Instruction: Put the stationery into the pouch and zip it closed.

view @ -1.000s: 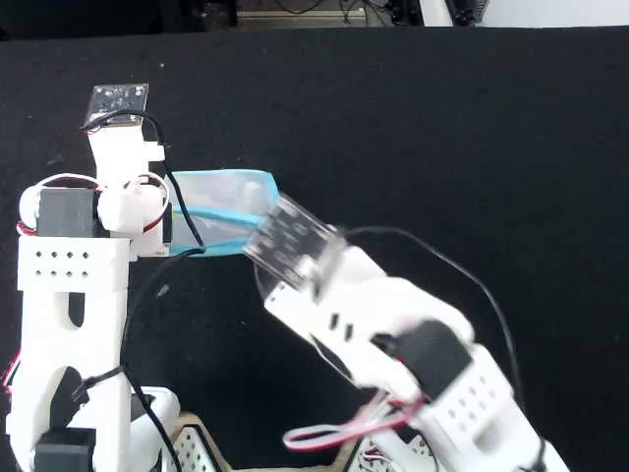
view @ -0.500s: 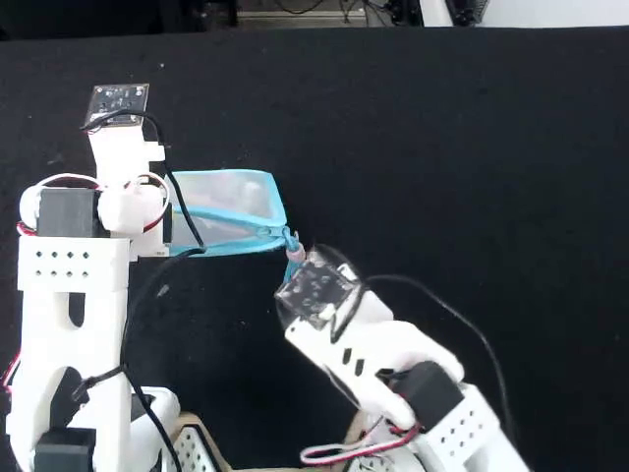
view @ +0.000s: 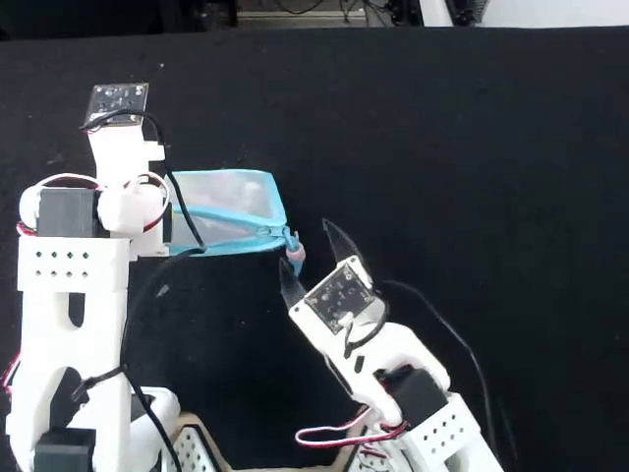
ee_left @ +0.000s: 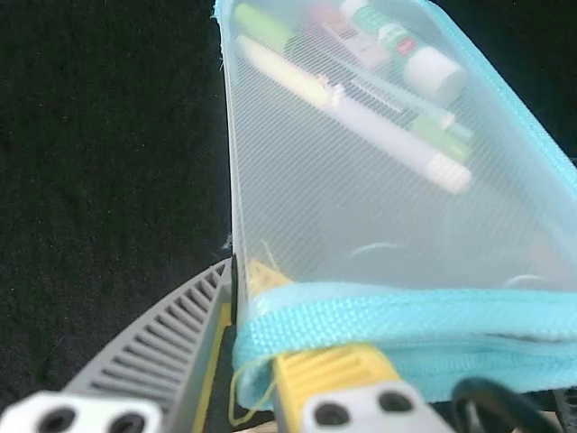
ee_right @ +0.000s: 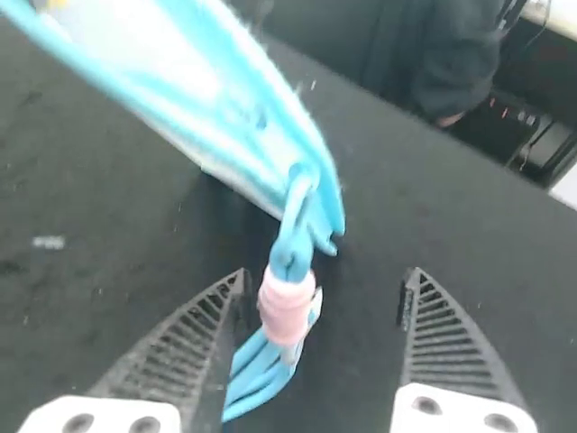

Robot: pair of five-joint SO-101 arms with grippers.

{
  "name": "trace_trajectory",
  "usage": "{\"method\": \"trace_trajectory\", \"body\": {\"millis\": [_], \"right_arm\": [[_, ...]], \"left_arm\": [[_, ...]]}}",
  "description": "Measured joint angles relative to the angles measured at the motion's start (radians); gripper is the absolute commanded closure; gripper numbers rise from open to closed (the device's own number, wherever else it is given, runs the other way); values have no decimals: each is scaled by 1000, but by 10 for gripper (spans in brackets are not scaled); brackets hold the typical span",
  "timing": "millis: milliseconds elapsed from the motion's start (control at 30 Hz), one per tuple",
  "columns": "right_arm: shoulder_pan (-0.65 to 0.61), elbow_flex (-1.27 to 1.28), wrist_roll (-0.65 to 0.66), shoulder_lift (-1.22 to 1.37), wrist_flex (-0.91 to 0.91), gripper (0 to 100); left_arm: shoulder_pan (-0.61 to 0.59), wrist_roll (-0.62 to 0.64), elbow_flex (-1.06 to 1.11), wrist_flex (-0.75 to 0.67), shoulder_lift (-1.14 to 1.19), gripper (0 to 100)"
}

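The pouch is held off the black worktop near its left edge, well apart from the far and right edges. Its near corner is clamped by the left gripper, and the stationery is seen inside through the mesh wall. The zip is drawn to the pouch's right end, where the zip pull hangs. The right gripper is spread wide around the pull, just beside one finger.
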Motion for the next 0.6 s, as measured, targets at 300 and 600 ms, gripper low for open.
{"method": "trace_trajectory", "body": {"millis": [300,600], "right_arm": [[0,0,0,0,-75,960],[5,0,0,-9,-78,988]], "left_arm": [[0,0,0,0,0,967],[0,0,0,-2,0,967]]}}
